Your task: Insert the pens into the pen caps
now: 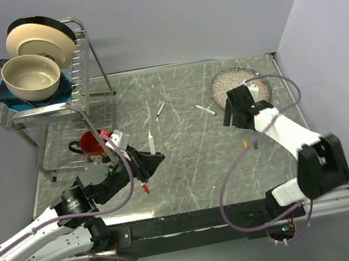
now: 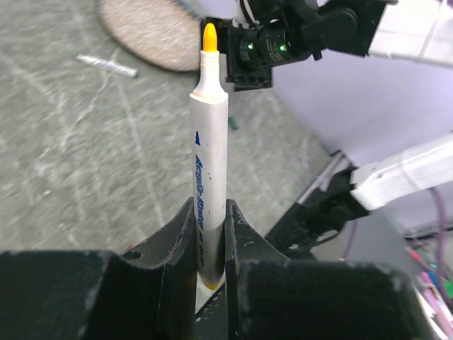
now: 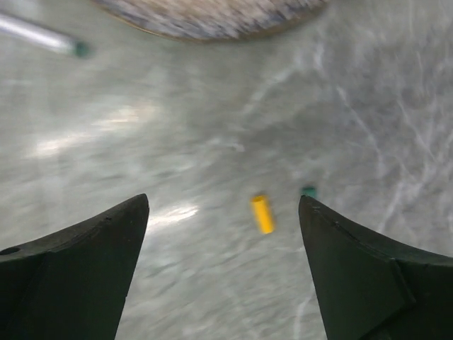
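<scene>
My left gripper point(image 1: 152, 162) is shut on a white pen point(image 1: 152, 142) with a yellow tip, held upright near the table's front left. In the left wrist view the pen point(image 2: 210, 163) stands clamped between my fingers point(image 2: 178, 241). My right gripper point(image 3: 224, 205) is open and empty above the table, with the yellow cap point(image 3: 262, 214) lying between its fingertips and the green cap point(image 3: 308, 191) at the right finger's tip. Both caps, the yellow point(image 1: 245, 141) and the green point(image 1: 255, 146), lie front right. A red cap point(image 1: 145, 189) lies below my left gripper. Two more pens, one point(image 1: 161, 108) and another point(image 1: 205, 109), lie mid-table.
A speckled plate point(image 1: 237, 83) sits at the back right, just beyond my right gripper point(image 1: 236, 117). A dish rack point(image 1: 84, 72) with a bowl and plates stands at the back left. A red mug point(image 1: 91, 143) sits on the rack's lower shelf, close behind my left arm.
</scene>
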Available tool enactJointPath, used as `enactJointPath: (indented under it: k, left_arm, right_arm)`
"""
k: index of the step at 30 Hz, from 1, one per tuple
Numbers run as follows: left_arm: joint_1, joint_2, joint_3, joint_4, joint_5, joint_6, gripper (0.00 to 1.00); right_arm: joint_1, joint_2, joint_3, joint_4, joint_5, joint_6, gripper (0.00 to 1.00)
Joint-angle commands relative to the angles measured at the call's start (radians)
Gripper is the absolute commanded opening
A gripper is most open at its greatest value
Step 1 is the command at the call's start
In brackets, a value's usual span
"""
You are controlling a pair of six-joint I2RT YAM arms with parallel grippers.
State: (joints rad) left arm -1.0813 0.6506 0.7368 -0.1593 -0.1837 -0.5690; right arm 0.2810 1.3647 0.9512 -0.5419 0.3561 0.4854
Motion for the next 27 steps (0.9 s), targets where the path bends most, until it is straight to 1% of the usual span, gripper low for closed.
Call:
enactJointPath:
  k: [1,2,3,5,7,8,11,14,19,24,27]
  left_arm:
    - [-0.005,0.053,0.042,-0.080,-0.083,-0.002,0.01]
    - [-0.005,0.067,0.062,-0.106,-0.083,-0.003,0.01]
    - [-0.005,0.086,0.100,-0.152,-0.074,0.000,0.01]
    - [-0.005,0.096,0.127,-0.186,-0.063,0.007,0.01]
    - [-0.006,0.086,0.127,-0.187,-0.063,0.009,0.01]
    - [-0.005,0.078,0.118,-0.180,-0.068,0.008,0.01]
    - [-0.006,0.044,0.079,-0.141,-0.086,0.000,0.01]
    - [-0.005,0.027,0.072,-0.151,-0.105,-0.006,0.01]
    - [-0.006,0.026,0.082,-0.164,-0.128,-0.008,0.02]
    - [-0.005,0.038,0.084,-0.164,-0.137,-0.011,0.02]
    - [-0.006,0.047,0.088,-0.172,-0.134,-0.011,0.02]
  right_arm:
    - [-0.051,0.172,0.058,-0.035,0.055,-0.028,0.88]
    - [-0.065,0.198,0.052,-0.027,0.052,-0.031,0.78]
    - [-0.069,0.233,0.046,-0.021,0.049,-0.030,0.73]
    - [-0.078,0.252,0.026,0.002,0.015,-0.031,0.65]
    - [-0.086,0.260,0.020,0.016,-0.023,-0.036,0.61]
    - [-0.088,0.260,0.011,0.035,-0.055,-0.044,0.60]
    - [-0.097,0.278,0.001,0.037,-0.086,-0.039,0.57]
    - [-0.101,0.293,0.000,0.026,-0.107,-0.031,0.53]
    - [-0.098,0.267,-0.040,0.040,-0.186,-0.019,0.53]
    - [-0.098,0.240,-0.091,0.051,-0.209,-0.008,0.53]
    - [-0.072,0.197,-0.129,0.089,-0.275,-0.005,0.51]
